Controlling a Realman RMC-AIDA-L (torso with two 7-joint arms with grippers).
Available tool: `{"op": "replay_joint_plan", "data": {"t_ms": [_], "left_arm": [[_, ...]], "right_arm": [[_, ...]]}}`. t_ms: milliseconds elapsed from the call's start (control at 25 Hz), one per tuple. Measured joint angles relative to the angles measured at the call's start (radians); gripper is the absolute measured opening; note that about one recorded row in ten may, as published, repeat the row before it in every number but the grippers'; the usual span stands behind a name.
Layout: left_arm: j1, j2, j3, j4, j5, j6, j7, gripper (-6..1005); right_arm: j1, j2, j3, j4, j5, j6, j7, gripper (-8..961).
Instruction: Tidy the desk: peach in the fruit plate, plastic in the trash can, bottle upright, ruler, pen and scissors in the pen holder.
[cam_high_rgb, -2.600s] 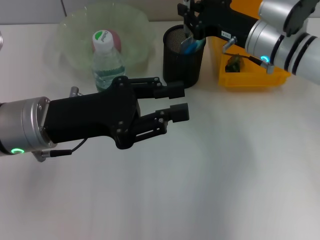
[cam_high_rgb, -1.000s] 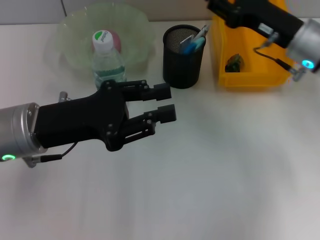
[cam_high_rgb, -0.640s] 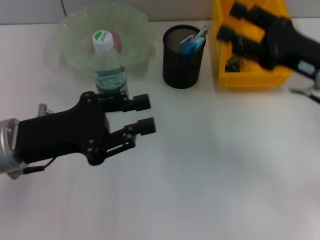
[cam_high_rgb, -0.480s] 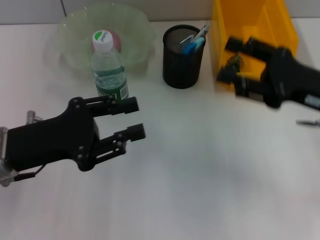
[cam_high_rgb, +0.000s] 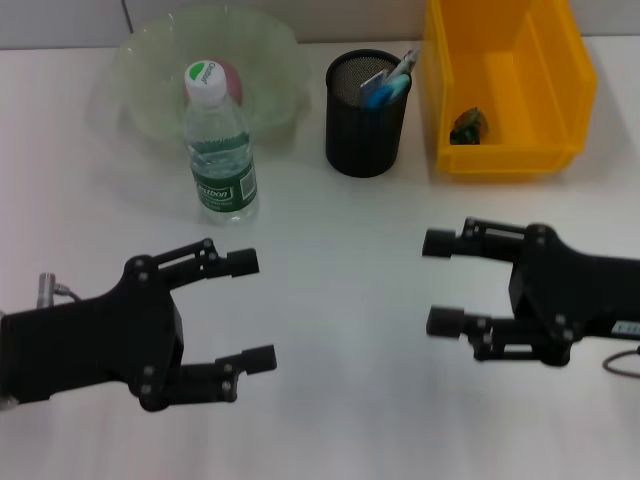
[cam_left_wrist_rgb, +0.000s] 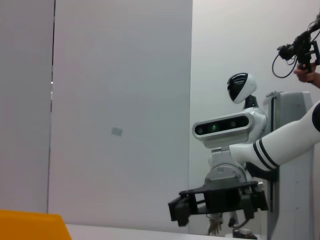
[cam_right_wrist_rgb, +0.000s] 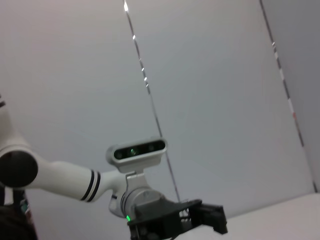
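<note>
Both grippers are held well above the white desk (cam_high_rgb: 340, 420), near the robot, fingers pointing toward each other across a bare stretch. Left gripper (cam_high_rgb: 250, 312) is at the left w/ fingers spread wide apart, holding nothing. Right gripper (cam_high_rgb: 440, 282) is at the right, fingers also apart, nothing btwn them. The two are well apart from each other.

Far side of desk: water bottle (cam_high_rgb: 218, 142) stands upright, white cap w/ green mark on top, just in front of the pale green fruit plate (cam_high_rgb: 150, 70). Peach (cam_high_rgb: 228, 74) lies in the plate, mostly hidden behind the bottle cap. Black mesh pen holder (cam_high_rgb: 367, 115) stands right of the plate; blue and pale items stick out of its top, can't tell which is pen, ruler or scissors. Yellow trash bin (cam_high_rgb: 505, 85) is just right of the holder, w/ a small dark crumpled bit of plastic (cam_high_rgb: 467, 126) on its floor.

Left wrist view shows the right gripper (cam_left_wrist_rgb: 180, 211) farther off, in front of the robot's white head (cam_left_wrist_rgb: 227, 127). Right wrist view shows the left gripper (cam_right_wrist_rgb: 215, 220) at the bottom edge.
</note>
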Motion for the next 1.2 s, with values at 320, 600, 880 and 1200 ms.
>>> {"op": "replay_joint_plan", "data": {"t_ms": [320,600,880,1200], "left_arm": [[0.028,-0.006,-0.005,-0.029,0.005,0.016,0.048,824],[0.032,0.002,-0.005,-0.057,0.012,0.041,0.048,824],[0.031,0.004,-0.003,-0.063,0.064,0.045,0.048,824],[0.03,0.004,-0.002,-0.063,0.066,0.045,0.048,824]], "right_arm": [[-0.009,0.003,-0.009,0.065,-0.052,-0.024,-0.18,758],[-0.015,0.002,-0.009,0.088,-0.056,-0.043,-0.236,758],[-0.019,0.003,-0.009,0.102,-0.082,-0.046,-0.258,758],[-0.02,0.003,-0.009,0.123,-0.086,-0.051,-0.299,758]]}}
